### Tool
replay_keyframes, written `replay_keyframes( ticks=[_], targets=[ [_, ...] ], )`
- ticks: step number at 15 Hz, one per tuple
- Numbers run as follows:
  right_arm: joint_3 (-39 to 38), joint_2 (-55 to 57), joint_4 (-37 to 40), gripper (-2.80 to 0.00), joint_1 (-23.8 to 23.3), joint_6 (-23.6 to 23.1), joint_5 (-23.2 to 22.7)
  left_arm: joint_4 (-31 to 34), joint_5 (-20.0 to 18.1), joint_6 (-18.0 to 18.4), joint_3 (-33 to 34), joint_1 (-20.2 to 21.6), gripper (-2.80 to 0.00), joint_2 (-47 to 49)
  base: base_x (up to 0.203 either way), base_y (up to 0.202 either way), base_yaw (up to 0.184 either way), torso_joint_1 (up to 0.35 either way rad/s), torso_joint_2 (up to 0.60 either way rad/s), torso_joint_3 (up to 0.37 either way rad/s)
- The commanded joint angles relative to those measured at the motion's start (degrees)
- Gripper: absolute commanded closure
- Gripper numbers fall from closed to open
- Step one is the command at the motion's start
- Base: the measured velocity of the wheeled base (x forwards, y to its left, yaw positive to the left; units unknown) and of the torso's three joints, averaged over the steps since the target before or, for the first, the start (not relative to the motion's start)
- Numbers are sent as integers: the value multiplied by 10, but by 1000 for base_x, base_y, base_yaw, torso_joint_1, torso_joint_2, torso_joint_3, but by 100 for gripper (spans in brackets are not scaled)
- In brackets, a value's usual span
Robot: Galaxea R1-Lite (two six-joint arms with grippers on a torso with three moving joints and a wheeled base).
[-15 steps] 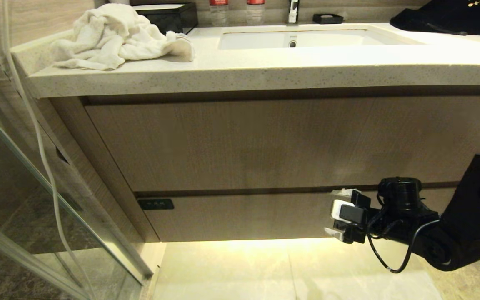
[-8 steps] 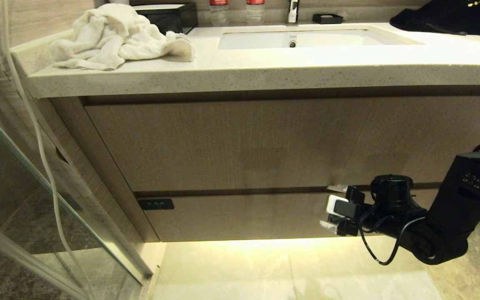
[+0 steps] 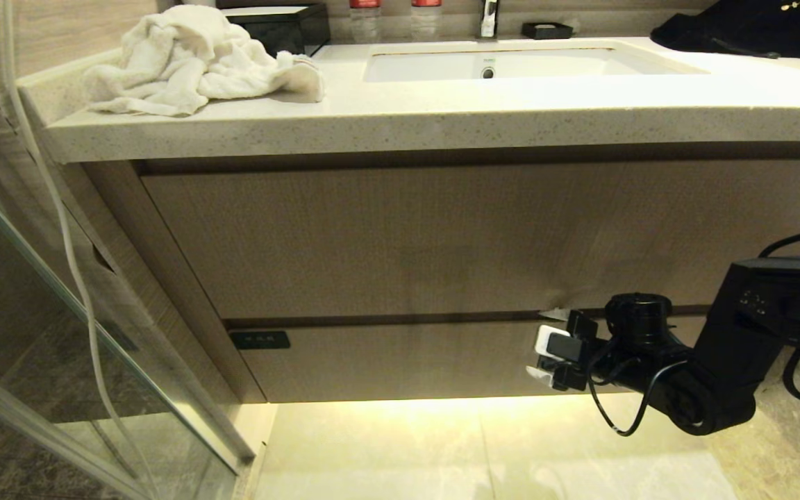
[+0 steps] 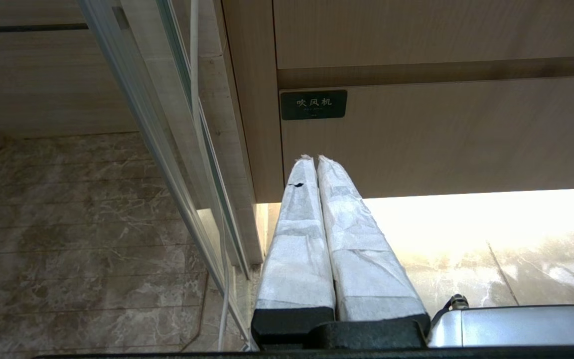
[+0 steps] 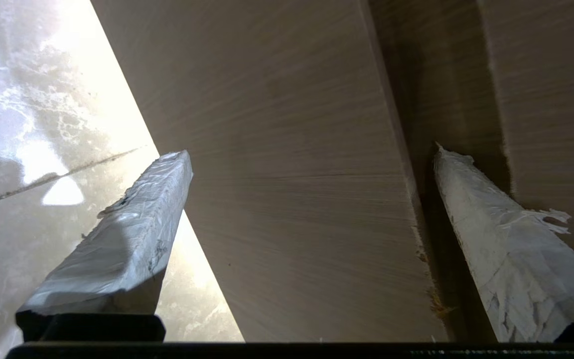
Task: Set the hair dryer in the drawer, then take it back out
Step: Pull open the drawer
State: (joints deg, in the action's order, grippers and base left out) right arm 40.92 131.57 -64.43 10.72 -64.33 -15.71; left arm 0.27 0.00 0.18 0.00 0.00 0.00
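Note:
The drawer (image 3: 400, 361) is the low wood-grain front with a small black label (image 3: 259, 340) at its left end, and it is closed. My right gripper (image 3: 544, 344) stands open against the drawer's right part. In the right wrist view the right gripper (image 5: 308, 152) straddles the drawer front (image 5: 292, 199): one finger (image 5: 496, 239) lies in the dark gap above the front, the other (image 5: 132, 229) below its lower edge. My left gripper (image 4: 315, 158) is shut and empty, parked low near the label (image 4: 313, 104). The hair dryer is out of view.
Above the drawer is a taller wood-grain front (image 3: 400, 236) under a stone countertop (image 3: 442, 118) with a sink (image 3: 511, 64), a crumpled white towel (image 3: 192, 59) and a black bag (image 3: 754, 28). A glass shower door (image 3: 60, 312) stands at left. Lit tiled floor (image 3: 483, 444) lies below.
My right arm has moved left and closer to the drawer front, its upper finger now at the gap above the drawer. The gripper stayed open. The drawer has not moved.

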Motion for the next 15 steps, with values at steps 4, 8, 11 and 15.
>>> replay_keyframes(
  ticks=[4,8,11,15],
  targets=[
    [-4,22,3,-280,-7,-4,1,0,0,0,1,0,0,1,0,0,0,0,0,0],
    [-5,5,99,-280,-21,10,16,0,0,0,1,0,0,1,0,0,0,0,0,0],
    [-5,-19,152,-280,-31,39,50,0,0,0,1,0,0,1,0,0,0,0,0,0],
    [-15,-36,178,-280,-33,63,67,0,0,0,1,0,0,1,0,0,0,0,0,0]
  ],
)
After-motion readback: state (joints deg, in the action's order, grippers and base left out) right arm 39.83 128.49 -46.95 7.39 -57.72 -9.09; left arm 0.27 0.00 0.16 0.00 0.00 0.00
